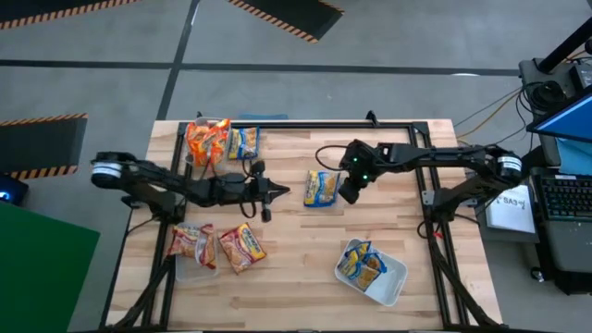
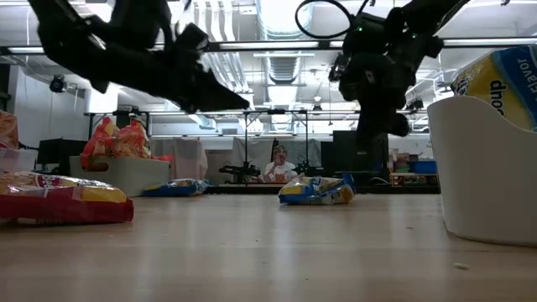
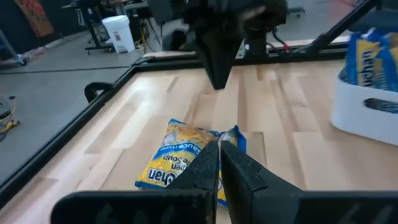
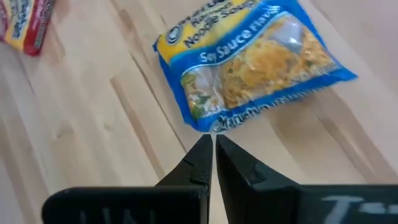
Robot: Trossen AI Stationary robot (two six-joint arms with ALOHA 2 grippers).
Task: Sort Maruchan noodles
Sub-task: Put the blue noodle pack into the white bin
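Blue noodle packet (image 1: pixel 321 188) lies mid-bench, loose. Right gripper (image 1: pixel 349 194) hangs just beside it, fingers closed, nothing held; left gripper (image 1: pixel 277 191) likewise. Packet judged light, crinkly, slippery; best pinched at an edge seam.

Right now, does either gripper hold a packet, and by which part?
Nothing is held. The left gripper and the right gripper are both shut on nothing, above the table near the blue packet.

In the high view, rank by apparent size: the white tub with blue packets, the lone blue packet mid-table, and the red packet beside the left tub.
1. White tub, clearly largest.
2. Blue packet and red packet look about alike, so I won't rank them.
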